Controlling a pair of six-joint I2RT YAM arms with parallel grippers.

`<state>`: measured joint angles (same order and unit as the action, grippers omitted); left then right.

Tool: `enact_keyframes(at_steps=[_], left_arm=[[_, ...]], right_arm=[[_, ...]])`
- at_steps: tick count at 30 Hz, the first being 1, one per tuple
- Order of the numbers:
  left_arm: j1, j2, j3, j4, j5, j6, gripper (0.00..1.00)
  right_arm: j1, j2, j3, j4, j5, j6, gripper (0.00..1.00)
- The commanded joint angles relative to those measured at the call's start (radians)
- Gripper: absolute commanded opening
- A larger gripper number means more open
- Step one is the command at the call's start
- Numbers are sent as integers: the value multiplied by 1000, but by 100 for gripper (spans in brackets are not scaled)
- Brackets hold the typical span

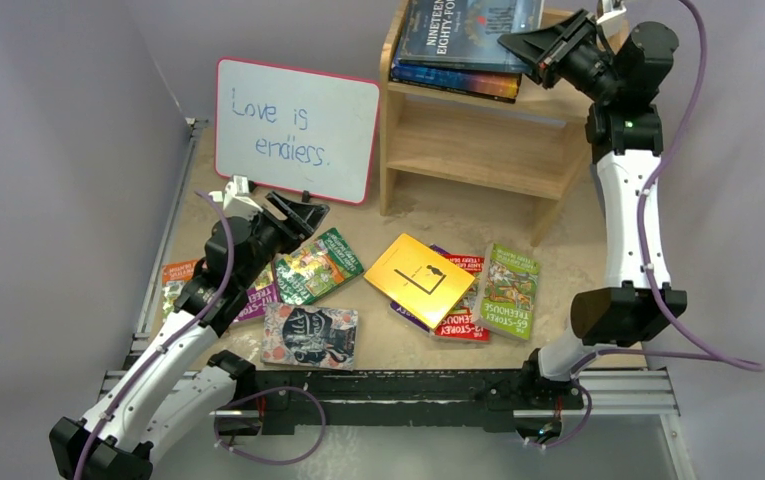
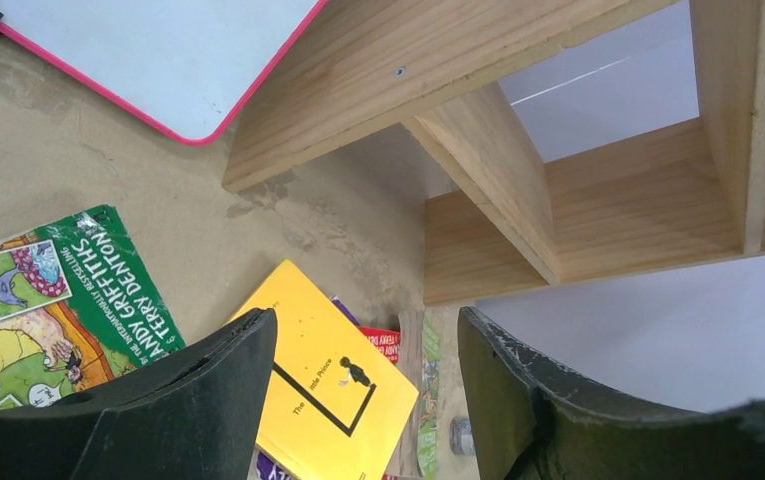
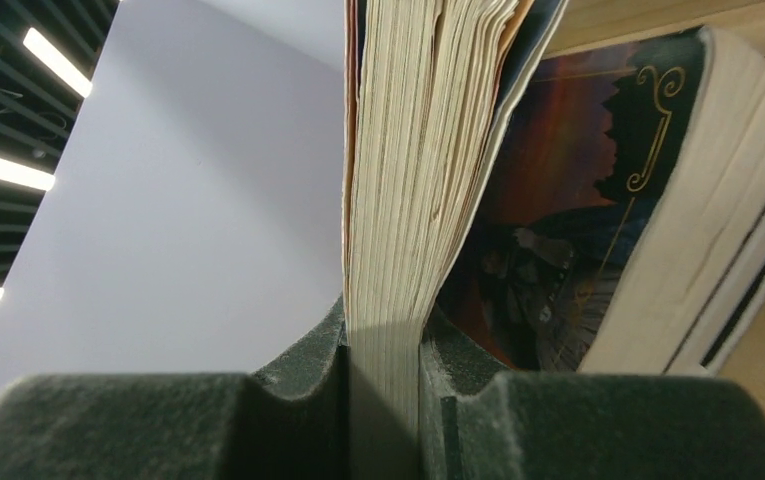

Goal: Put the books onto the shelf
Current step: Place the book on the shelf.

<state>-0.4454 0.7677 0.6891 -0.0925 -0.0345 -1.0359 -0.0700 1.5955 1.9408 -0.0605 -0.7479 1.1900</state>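
Observation:
The wooden shelf stands at the back right, and a stack of books lies on its top tier. The uppermost is a dark blue book. My right gripper is shut on its page edge; in the right wrist view the cream pages sit pinched between the pads, gripper. More books lie on the table: yellow, green, floral, another green, red. My left gripper hovers open over them, with the yellow book showing between the fingers of the gripper.
A pink-edged whiteboard leans at the back, left of the shelf and just behind the left gripper. Purple and orange books lie partly under the left arm. The shelf's lower tier holds nothing that I can see.

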Motion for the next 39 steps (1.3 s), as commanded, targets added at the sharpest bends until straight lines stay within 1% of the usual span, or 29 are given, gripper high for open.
enact_keyframes(at_steps=[1,7,10,11,13,15,19,24,27,30,32,35,39], left_arm=[[4,-27,9,19,-47,17,65],[4,-29,8,-2,-78,13,65],[4,-23,12,-13,-77,17,64],[4,-22,13,-17,-80,19,64],[4,-24,12,-19,-80,21,64],[4,-26,9,-22,-79,23,64],[3,-28,2,-24,-83,24,64],[4,-28,-3,-25,-82,25,64],[4,-21,-3,-27,-81,28,64],[4,-20,-2,-28,-79,31,64],[4,-22,2,-29,-75,35,64],[4,-17,24,-17,-45,55,64],[3,1,70,14,6,91,63]], right_arm=[[38,-10,71,38,8,-13,24],[42,-17,64,-34,61,-41,44],[42,-14,93,-91,95,-98,59],[42,-11,111,-118,113,-124,63],[42,0,147,-174,128,-166,67],[42,16,204,-235,155,-222,69],[44,46,305,-381,199,-364,70],[47,58,393,-545,328,-562,73],[52,53,411,-605,436,-666,73],[53,30,378,-613,501,-722,73],[56,8,347,-605,501,-741,71],[60,-32,290,-579,476,-763,61],[61,-82,229,-544,455,-766,52]])
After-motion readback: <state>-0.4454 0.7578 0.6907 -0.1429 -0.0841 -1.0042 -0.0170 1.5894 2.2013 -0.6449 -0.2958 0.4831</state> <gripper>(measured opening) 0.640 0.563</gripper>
